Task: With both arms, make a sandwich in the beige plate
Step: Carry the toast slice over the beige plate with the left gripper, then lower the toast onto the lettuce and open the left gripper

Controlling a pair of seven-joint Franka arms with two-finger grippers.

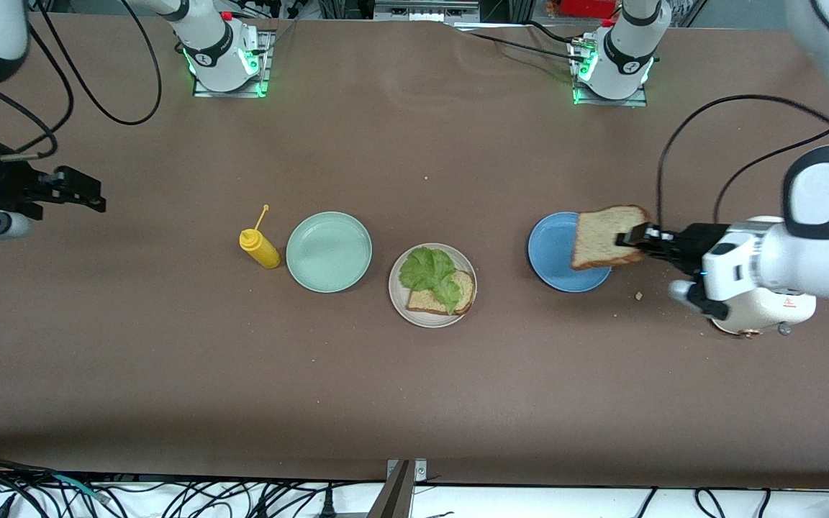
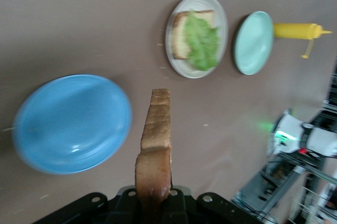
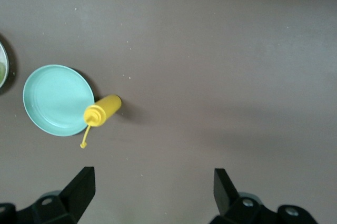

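Observation:
The beige plate lies mid-table and holds one brown bread slice with a ruffled green lettuce leaf on top. My left gripper is shut on the edge of a second bread slice, which hangs on edge above the blue plate. In the left wrist view this slice sticks out from the left gripper, with the beige plate and lettuce farther off. My right gripper waits open and empty at the right arm's end of the table, over bare tabletop.
A mint green plate lies beside the beige plate toward the right arm's end, with a yellow mustard bottle next to it. Both show in the right wrist view, the plate and the bottle. A crumb lies near the blue plate.

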